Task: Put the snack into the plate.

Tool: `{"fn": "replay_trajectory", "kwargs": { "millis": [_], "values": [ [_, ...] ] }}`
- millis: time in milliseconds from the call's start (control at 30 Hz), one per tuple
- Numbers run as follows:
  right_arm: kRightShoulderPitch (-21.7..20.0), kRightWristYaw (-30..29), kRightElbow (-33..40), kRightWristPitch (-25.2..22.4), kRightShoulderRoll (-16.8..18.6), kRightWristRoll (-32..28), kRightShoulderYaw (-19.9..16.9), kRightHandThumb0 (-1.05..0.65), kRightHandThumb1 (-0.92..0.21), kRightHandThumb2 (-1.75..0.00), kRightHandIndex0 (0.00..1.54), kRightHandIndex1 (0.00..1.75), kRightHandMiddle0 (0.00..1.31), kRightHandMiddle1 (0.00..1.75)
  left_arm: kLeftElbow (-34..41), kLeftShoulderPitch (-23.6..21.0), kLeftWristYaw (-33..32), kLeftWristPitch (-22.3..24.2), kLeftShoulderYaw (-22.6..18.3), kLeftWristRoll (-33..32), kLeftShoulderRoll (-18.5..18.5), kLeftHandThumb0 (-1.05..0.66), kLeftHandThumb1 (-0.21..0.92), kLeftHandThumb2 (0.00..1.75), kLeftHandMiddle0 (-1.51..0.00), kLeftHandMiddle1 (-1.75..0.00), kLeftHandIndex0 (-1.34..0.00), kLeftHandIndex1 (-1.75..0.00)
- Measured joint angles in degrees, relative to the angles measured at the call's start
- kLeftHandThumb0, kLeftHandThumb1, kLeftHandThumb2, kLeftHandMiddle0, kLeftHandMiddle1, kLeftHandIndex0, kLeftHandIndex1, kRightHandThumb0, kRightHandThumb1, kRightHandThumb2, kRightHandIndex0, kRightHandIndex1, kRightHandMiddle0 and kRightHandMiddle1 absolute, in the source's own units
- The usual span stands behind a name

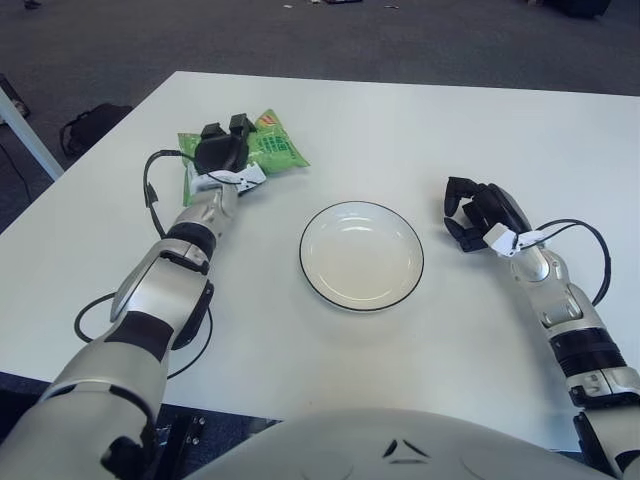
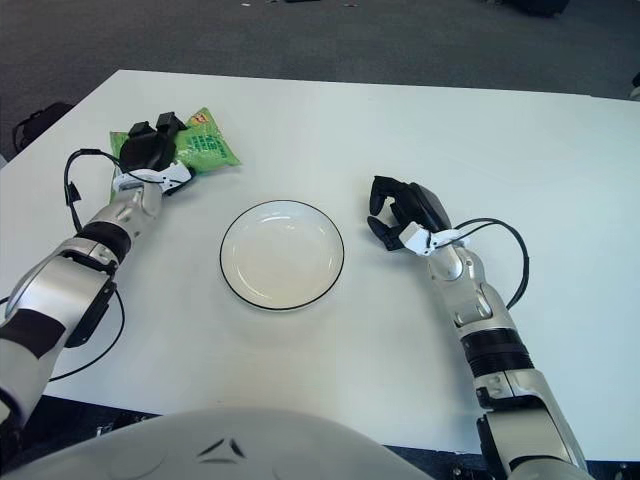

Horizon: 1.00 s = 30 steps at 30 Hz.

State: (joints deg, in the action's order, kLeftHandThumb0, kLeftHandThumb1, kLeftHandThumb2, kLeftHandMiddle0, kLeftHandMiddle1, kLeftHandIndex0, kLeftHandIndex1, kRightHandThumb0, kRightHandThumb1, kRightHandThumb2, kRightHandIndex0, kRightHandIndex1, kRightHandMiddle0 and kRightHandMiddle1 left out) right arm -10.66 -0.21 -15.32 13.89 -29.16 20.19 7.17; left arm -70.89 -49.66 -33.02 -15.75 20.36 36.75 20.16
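A green snack bag lies on the white table, up and left of the empty plate, the left hand curled over it in a grasp, while the right hand shows right of the plate, fingers curled, holding nothing.

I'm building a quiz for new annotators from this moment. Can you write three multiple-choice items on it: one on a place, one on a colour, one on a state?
1. Where is the green crinkly snack bag?
A. On the plate
B. On the table, to the plate's far left
C. On the floor

2. What colour is the round white plate's rim?
A. Black
B. Red
C. Gold

3. What is in the plate?
A. The snack
B. Nothing
C. A cup

Answers: 1 B, the bag lies under the left robot hand. 2 A, a thin dark line circles it. 3 B, its bowl shows bare; the right robot hand shows to its right.
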Motion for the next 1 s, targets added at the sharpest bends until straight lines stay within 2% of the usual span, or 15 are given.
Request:
{"fn": "replay_trajectory", "kwargs": {
  "millis": [300, 533, 800, 1000],
  "values": [
    [-0.54, 0.00, -0.43, 0.66, -0.75, 0.39, 0.73, -0.53, -0.21, -1.45, 1.30, 1.75, 0.71, 1.75, 4.84, 0.78, 2.73, -5.68, -0.37, -2.12, 1.94, 0.00, 0.02, 1.61, -0.87, -1.60, -0.62, -1.75],
    [-0.97, 0.01, -0.66, 0.64, -0.77, 0.50, 1.04, -0.53, -0.21, -1.45, 1.29, 1.75, 0.71, 1.75, 18.93, 4.05, 3.64, -7.01, -0.38, -2.03, 2.77, 0.00, 0.03, 1.60, -0.86, -1.62, -0.60, -1.75],
    [-1.40, 0.01, -0.69, 0.38, -0.74, 0.65, 1.53, -0.53, -0.22, -1.44, 1.27, 1.75, 0.70, 1.75, 33.06, 8.84, 4.61, -15.99, -2.42, -2.94, 3.50, 0.00, 0.02, 1.64, -0.84, -1.70, -0.61, -1.75],
    [-1.44, 0.02, -0.88, 0.41, -0.74, 0.64, 1.63, -0.53, -0.22, -1.44, 1.26, 1.75, 0.70, 1.75, 39.90, 12.05, 5.49, -19.51, -4.28, -3.13, 3.53, 0.00, 0.01, 1.66, -0.85, -1.71, -0.61, -1.75]
  ]
}}
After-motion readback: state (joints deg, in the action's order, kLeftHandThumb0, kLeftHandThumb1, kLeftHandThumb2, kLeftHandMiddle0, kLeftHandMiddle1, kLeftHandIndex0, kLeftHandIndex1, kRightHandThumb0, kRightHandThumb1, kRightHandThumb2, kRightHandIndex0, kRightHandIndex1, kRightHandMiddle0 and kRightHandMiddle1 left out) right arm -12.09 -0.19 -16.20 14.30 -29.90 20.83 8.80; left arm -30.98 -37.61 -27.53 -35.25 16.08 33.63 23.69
